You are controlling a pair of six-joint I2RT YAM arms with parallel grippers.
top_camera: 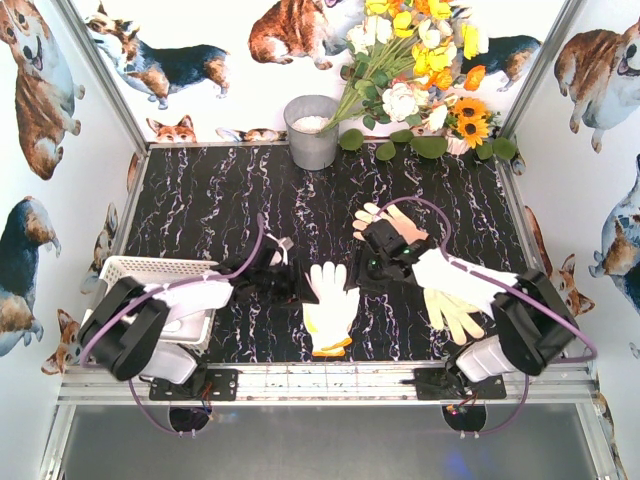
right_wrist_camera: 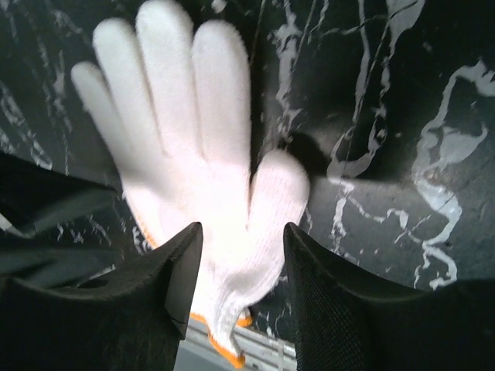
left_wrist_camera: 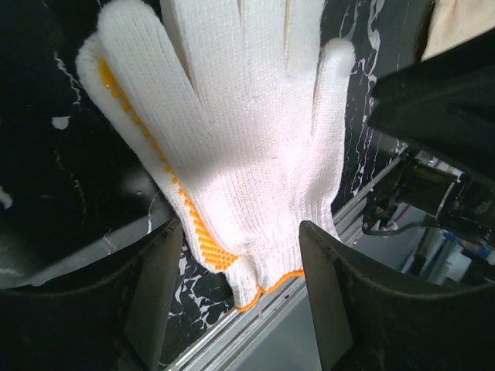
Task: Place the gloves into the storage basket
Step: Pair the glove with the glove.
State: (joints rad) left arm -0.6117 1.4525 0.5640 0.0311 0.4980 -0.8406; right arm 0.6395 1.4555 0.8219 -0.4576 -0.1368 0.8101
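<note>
Just ahead of left pincer (left_wrist_camera: 240,228), glove (left_wrist_camera: 232,131)

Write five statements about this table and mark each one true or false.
1. The storage basket sits at the table's near left corner. True.
2. The left claw holds a glove in the air. False: its jaws stand open on either side of the white glove, which lies flat on the table.
3. The grey bucket stands upright at the far edge. True.
4. The white glove's cuff is trimmed in blue. False: the trim is orange.
5. Every glove is already in the basket. False: the white glove, a cream glove and a third glove further back still lie on the table.
</note>
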